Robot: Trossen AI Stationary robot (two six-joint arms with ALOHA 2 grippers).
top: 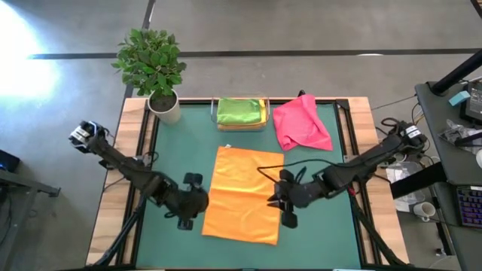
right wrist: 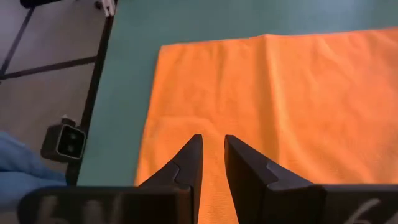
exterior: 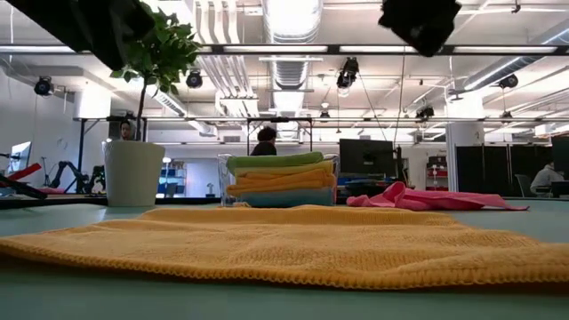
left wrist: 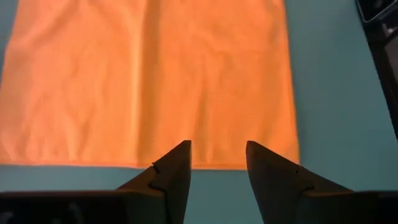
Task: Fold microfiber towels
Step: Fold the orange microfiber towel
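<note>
From above, an orange towel (top: 242, 194) lies spread flat in the middle of the green mat (top: 335, 233), with bare mat on both of its long sides and along the near edge. The left gripper (top: 190, 202) sits just off the towel's left edge, the right gripper (top: 282, 200) at its right edge. At the far edge a clear tray (top: 241, 125) holds a folded stack with green on top; a crumpled pink towel (top: 301, 124) lies beside it, and a potted plant (top: 154, 68) stands at the far left corner.

The low view shows one orange towel (exterior: 293, 244) flat across the foreground. Behind it the stack (exterior: 280, 180) shows four layers: green, yellow, orange, light blue. The pink towel (exterior: 436, 199) is to its right, and the white pot (exterior: 133, 173) is to the left.

In the left wrist view, the left gripper (left wrist: 217, 152) has its fingers set fairly wide, empty, their tips over the towel's edge (left wrist: 155, 81).

In the right wrist view, the right gripper (right wrist: 212, 146) has its fingers narrow, with only a slim gap between them, holding nothing, over the orange cloth (right wrist: 298, 99) near one edge.
</note>
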